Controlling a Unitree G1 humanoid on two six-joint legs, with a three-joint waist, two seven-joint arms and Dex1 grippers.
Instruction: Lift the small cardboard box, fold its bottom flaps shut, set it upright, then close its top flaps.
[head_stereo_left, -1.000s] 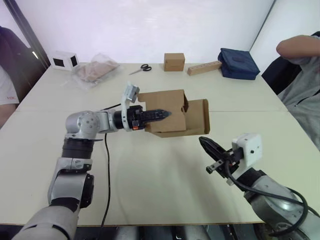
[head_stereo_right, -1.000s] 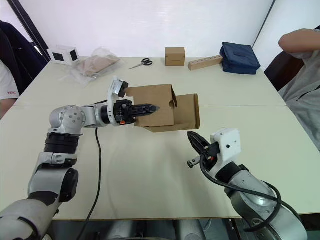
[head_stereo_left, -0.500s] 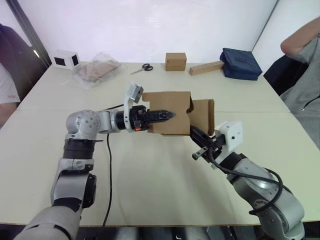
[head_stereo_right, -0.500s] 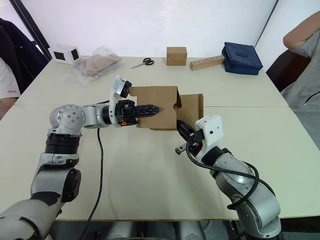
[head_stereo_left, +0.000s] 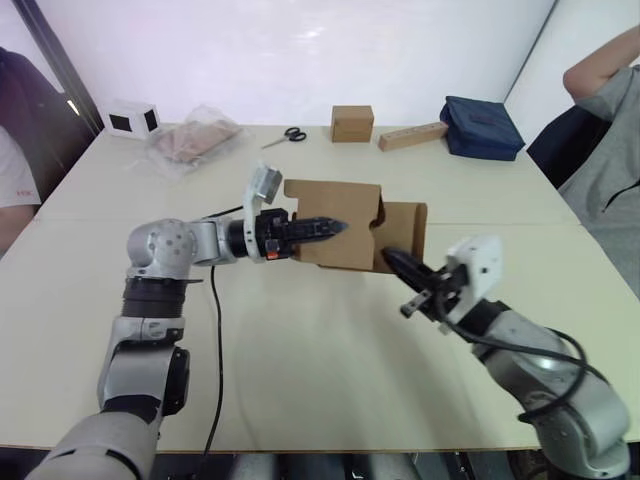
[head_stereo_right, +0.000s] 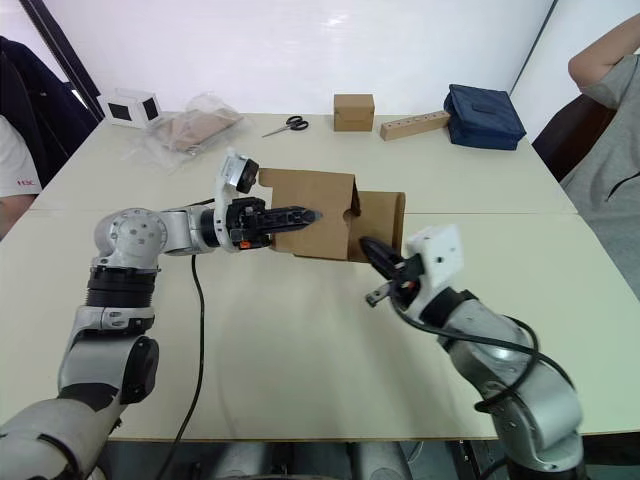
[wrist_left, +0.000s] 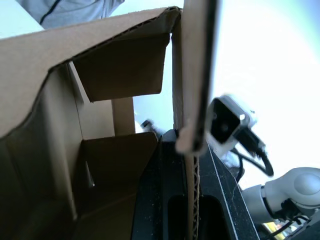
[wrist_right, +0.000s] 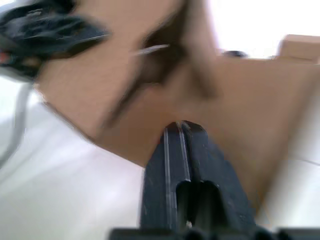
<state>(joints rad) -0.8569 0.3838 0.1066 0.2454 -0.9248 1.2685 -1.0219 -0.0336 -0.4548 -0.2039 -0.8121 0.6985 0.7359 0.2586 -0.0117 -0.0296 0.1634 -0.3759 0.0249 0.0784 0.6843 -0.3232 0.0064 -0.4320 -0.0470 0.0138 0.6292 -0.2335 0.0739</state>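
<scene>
Our left gripper (head_stereo_left: 325, 228) was clamped on a wall of the small cardboard box (head_stereo_left: 345, 232), holding it above the table (head_stereo_left: 300, 370) in front of the scissors (head_stereo_left: 291, 134). Our right gripper (head_stereo_right: 372, 247) — fingers pressed together — touched the box's open flaps. We judged flap-folding under way — next, push a flap inward.

The small cardboard box (head_stereo_left: 335, 222) I carry is plain brown, unprinted — my fingers (wrist_right: 181, 165) black against it. Beyond: a brown cube (head_stereo_left: 352, 123), a navy-blue bag (head_stereo_left: 483, 126), a white box with black squares (head_stereo_left: 131, 119), on a pale cream table (head_stereo_left: 300, 370).
</scene>
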